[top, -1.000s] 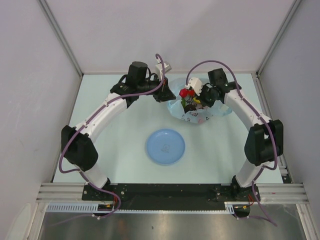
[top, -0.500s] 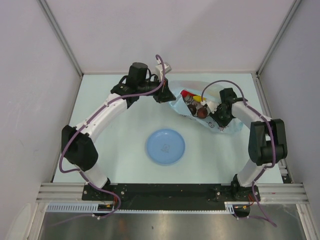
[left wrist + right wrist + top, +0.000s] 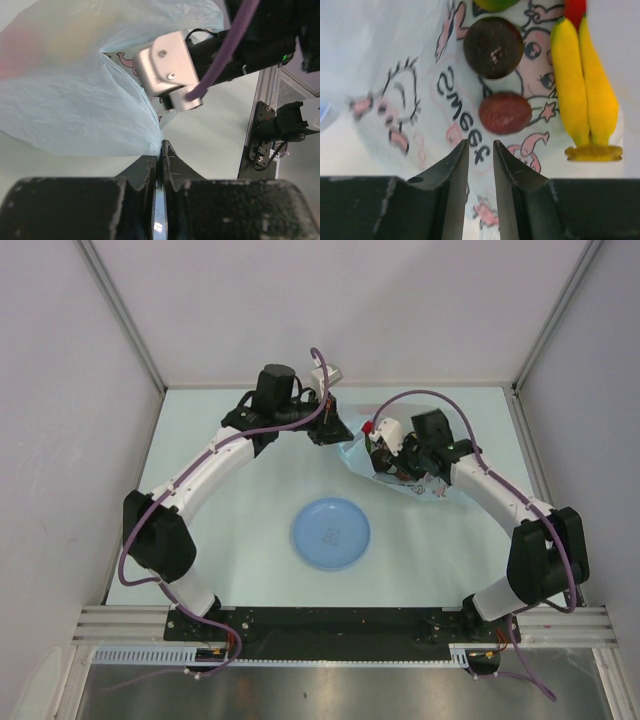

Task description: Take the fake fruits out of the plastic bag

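Note:
The plastic bag (image 3: 352, 455) lies at the back right of the table, pale blue with a cartoon print (image 3: 395, 75). My left gripper (image 3: 335, 435) is shut on the bag's thin edge (image 3: 161, 145) at its left side. Several fake fruits lie inside on the printed plastic: two joined yellow bananas (image 3: 584, 85), a dark maroon round one (image 3: 493, 47), a red-brown one (image 3: 505, 112), and slivers of green (image 3: 492, 4) and red (image 3: 575, 7). My right gripper (image 3: 481, 147) hovers over the bag's mouth (image 3: 385, 455), its jaws a little apart and empty, just short of the red-brown fruit.
A round blue plate (image 3: 330, 533) sits in the middle of the table, nearer than the bag. The enclosure's walls and frame posts (image 3: 520, 390) close off the back and sides. In the left wrist view the right arm's wrist housing (image 3: 165, 65) hangs above the bag.
The right arm shifted to the right over the bag, then came back, and its jaws parted. The bag now lies flatter and stretched rightward. The left arm kept its hold.

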You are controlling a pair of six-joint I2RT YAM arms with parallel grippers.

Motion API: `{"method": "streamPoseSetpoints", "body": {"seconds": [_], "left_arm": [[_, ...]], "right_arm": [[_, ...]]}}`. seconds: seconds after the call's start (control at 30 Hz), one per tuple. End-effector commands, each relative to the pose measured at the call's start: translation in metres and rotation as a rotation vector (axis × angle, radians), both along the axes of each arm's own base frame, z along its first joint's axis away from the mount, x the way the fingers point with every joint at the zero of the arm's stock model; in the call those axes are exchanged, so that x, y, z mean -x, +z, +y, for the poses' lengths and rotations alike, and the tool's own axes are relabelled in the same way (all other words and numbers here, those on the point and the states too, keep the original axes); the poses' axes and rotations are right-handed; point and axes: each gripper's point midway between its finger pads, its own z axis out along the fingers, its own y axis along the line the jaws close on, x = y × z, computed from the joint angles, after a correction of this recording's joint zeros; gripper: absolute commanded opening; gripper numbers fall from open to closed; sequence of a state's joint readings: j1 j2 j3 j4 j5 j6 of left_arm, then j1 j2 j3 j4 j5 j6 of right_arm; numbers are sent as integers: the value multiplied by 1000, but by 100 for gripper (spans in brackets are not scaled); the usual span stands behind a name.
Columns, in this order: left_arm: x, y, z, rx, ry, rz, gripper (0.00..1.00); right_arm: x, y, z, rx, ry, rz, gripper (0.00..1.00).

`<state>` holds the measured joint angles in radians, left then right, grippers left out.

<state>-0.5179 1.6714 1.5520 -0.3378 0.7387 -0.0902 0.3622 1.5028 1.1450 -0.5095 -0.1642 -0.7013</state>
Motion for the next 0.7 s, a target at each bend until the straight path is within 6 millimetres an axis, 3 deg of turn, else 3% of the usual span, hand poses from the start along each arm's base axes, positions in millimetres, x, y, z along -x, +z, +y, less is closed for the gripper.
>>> {"method": "streamPoseSetpoints", "body": {"seconds": [0.0, 0.07, 0.2, 0.27, 0.4, 0.67], "left_arm": [[0, 25, -7, 58, -24, -36, 10], [-1, 27, -8, 64, -25, -37, 11], [-2, 33, -8, 69, -21, -50, 11], [-1, 34, -7, 67, -20, -58, 11], [0, 31, -7, 64, -20, -53, 11], [0, 29, -9, 66, -22, -43, 12]], "right_arm": [[-47, 7, 1, -8, -195, -142, 30], [-70, 16, -15, -2, -316, -228, 30], [-93, 18, -39, -20, -451, -247, 29], [-98, 25, -53, -24, -520, -259, 29], [-95, 25, -69, -51, -646, -244, 40], [-96, 16, -82, -97, -791, -229, 60]]}}
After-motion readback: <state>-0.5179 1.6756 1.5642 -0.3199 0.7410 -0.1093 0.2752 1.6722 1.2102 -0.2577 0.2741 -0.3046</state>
